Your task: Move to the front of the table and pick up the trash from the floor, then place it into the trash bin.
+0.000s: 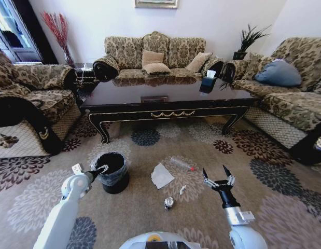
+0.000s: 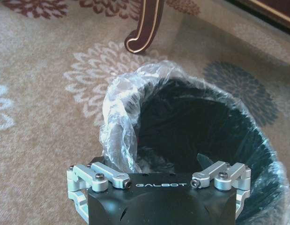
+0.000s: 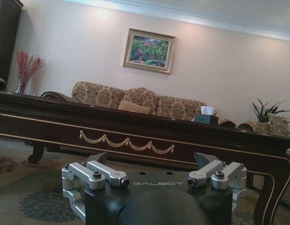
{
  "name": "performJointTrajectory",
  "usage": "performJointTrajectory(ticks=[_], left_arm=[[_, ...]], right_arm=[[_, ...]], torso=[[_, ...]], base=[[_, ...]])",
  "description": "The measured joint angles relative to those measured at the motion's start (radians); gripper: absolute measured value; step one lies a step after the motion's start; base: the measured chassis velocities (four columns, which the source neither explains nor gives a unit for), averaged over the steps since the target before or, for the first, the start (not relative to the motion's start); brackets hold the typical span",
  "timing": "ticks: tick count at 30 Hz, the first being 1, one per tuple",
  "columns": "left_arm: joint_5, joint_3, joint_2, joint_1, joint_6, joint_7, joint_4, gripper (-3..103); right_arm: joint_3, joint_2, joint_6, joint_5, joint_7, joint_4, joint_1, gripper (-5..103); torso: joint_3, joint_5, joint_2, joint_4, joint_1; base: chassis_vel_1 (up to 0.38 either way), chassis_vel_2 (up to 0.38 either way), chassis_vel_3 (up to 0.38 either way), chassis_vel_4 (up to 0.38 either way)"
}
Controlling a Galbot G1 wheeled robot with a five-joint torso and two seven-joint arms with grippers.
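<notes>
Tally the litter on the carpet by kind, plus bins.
Paper sheet: 1
Plastic bottle: 1
Can: 1
Small white scrap: 1
Bin: 1
Total: 5

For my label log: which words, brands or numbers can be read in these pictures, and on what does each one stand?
"GALBOT": on the black body of the left gripper, above the trash bin.
"GALBOT": on the black body of the right gripper, facing the table.
No other readable text.
</notes>
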State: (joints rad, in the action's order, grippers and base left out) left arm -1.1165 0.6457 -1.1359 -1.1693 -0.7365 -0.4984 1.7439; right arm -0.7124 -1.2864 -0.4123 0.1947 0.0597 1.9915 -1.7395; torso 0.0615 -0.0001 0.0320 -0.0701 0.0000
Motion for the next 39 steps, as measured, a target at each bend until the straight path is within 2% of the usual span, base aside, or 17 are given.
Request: performJointTrajectory(ticks=[5, 8, 15, 20, 26, 30, 39], left_arm=[[0.004, 0.003, 0.0, 0.001, 0.0, -0.005, -0.008, 98], [0.003, 0.024, 0.004, -0.013, 0.0, -0.004, 0.035, 94], [0.001, 0.044, 0.018, -0.042, 0.0, -0.01, 0.075, 99], [0.055, 0.049, 0.014, -0.063, 0.001, -0.073, 0.089, 100], [0.108, 0.041, 0.004, -0.063, 0.001, -0.11, 0.089, 100], [0.127, 0.034, -0.001, -0.061, 0.001, -0.11, 0.08, 100], [0.141, 0.017, -0.013, -0.028, 0.001, -0.068, 0.018, 100]], right_arm=[[0.005, 0.0, -0.006, 0.0, 0.0, -0.009, 0.005, 100], [0.007, 0.0, -0.009, 0.0, 0.0, -0.015, 0.01, 100], [0.016, -0.002, -0.019, -0.001, 0.002, -0.031, 0.015, 100], [0.022, -0.004, -0.021, -0.001, 0.002, -0.035, 0.018, 100], [0.029, -0.008, -0.034, -0.01, 0.004, -0.045, 0.015, 100], [0.03, -0.008, -0.036, -0.013, 0.004, -0.045, 0.013, 100], [0.031, -0.009, -0.04, -0.017, 0.005, -0.04, 0.005, 100]], torso=[[0.0, 0.0, 0.0, -0.0003, 0.0], [0.0, 0.0, 0.0, -0.0002, 0.0], [0.0, 0.0002, 0.0, 0.0, 0.0], [0.0, 0.0, 0.0, 0.0001, 0.0], [0.0, 0.0001, 0.0, 0.0, 0.0], [0.0, 0.0001, 0.0, 0.0, 0.0], [0.0, 0.0001, 0.0, 0.0, 0.0]], base=[[0.0, 0.0, 0.0, 0.0], [0.0, 0.0, 0.0, 0.0], [0.0, 0.0, 0.0, 0.0], [0.0, 0.0, 0.0, 0.0], [0.0, 0.0, 0.0, 0.0], [0.0, 0.0, 0.0, 0.0], [0.0, 0.0, 0.0, 0.0]])
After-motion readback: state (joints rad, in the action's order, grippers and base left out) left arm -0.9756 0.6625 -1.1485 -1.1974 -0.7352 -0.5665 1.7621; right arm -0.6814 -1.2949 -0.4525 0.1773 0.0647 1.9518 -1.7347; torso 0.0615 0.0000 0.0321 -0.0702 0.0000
